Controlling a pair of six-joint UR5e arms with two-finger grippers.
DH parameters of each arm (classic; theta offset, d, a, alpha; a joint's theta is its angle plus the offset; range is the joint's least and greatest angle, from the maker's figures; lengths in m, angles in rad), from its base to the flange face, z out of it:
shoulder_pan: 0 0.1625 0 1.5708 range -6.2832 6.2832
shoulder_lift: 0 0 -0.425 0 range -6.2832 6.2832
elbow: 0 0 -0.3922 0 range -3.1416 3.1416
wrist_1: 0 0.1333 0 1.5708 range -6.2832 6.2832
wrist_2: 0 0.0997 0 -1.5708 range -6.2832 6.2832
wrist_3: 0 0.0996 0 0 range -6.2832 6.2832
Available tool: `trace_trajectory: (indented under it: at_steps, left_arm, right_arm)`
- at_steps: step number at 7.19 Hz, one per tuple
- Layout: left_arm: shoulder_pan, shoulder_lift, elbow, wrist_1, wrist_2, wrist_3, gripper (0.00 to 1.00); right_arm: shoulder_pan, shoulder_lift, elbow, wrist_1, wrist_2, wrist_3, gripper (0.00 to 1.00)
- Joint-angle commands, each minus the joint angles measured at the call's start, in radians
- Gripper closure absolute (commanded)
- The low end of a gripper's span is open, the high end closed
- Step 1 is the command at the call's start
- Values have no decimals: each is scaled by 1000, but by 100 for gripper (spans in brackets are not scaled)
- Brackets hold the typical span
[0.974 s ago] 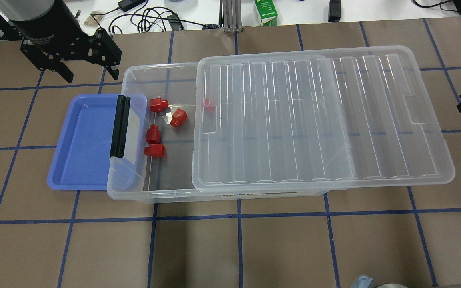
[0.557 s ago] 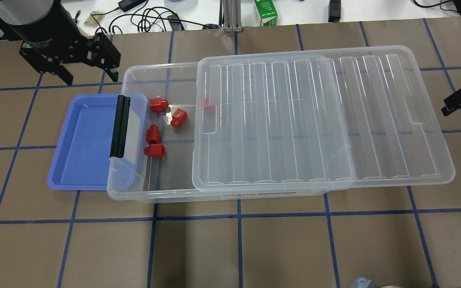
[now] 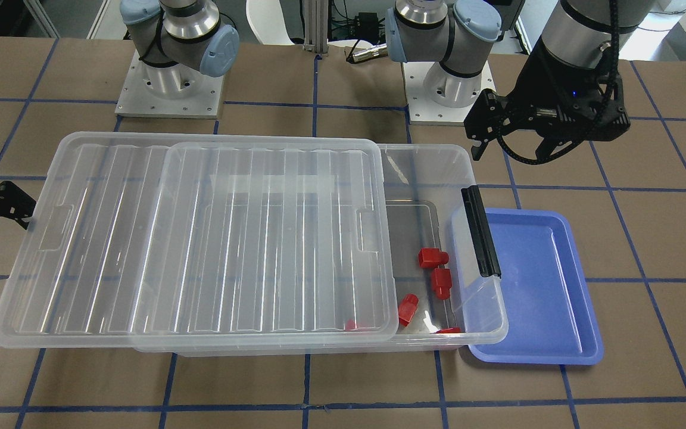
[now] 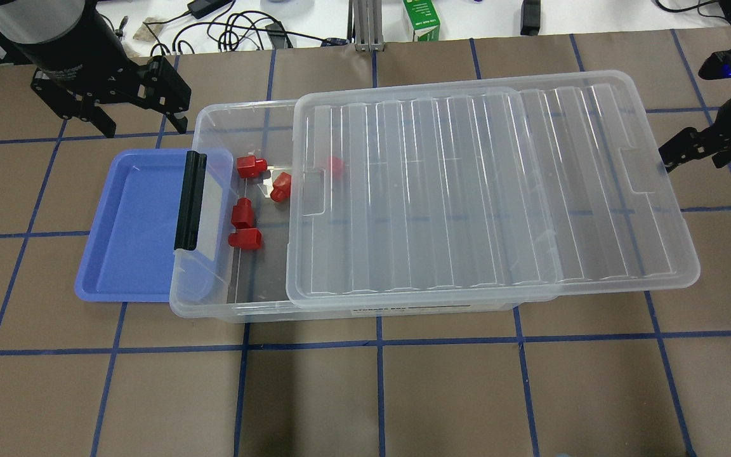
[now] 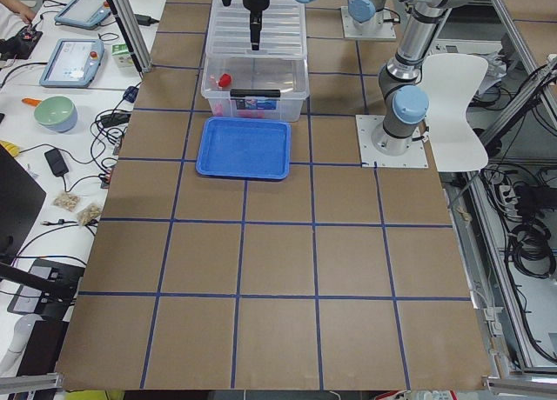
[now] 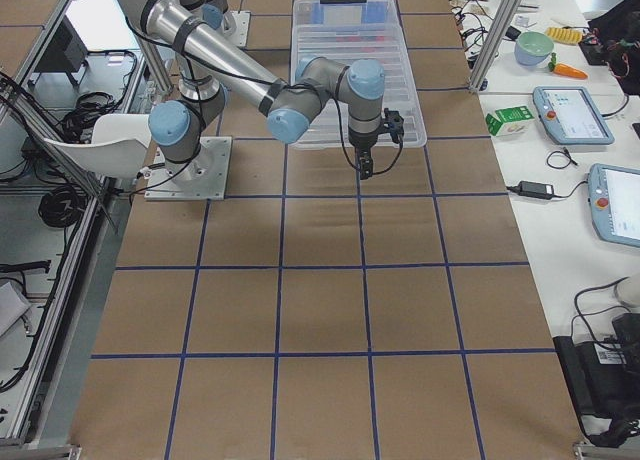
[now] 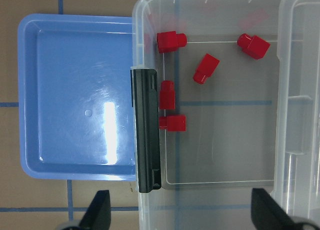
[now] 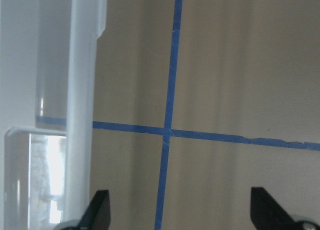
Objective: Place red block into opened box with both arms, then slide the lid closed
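Table [image 4: 403, 393]: brown surface, blue tape grid.

Box [image 4: 257, 311]: clear bin, long axis running left to right, black bar [image 4: 190, 200] on its left short end. That end overlaps the edge of a blue tray [image 4: 131, 222].

Lid [image 4: 486, 190]: clear, ribbed crosswise, with a small recess at each short end. It lies on the box rim, offset toward the robot's right and overhanging the right end. The left part of the box is uncovered. The lid sits slightly skewed to the box.

Red blocks [image 4: 245, 238]: five, bright red, each a boxy body with a short round nub, all on the box floor. Four lie in the uncovered part near the black bar. Two of these are almost touching. The fifth shows dimly through the lid's left edge.

Right gripper [image 8: 182, 212]: fingers spread, nothing between them, low at the lid's right short end. One fingertip is against the rim, pushing the lid left.

Left gripper [image 4: 145, 129]: fingers spread, empty, above the table beyond the tray's far edge.

Far edge: green carton [image 4: 421, 20] and cables [image 4: 238, 32].
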Motion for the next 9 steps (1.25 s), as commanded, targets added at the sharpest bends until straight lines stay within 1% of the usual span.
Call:
trace_trajectory:
  at_steps: [1, 5, 7, 9]
  left_arm:
    - [0, 0, -3, -1, 1, 1, 0]
    - [-1, 3, -1, 1, 1, -6, 0]
    - [0, 3, 2, 7, 3, -12, 0]
    - [0, 3, 2, 7, 3, -12, 0]
  right_arm:
    - [74, -1, 0, 0, 1, 131, 0]
    - [241, 5, 2, -6, 4, 348, 0]
    - [273, 7, 0, -9, 9, 361, 0]
    - [276, 7, -3, -9, 9, 361, 0]
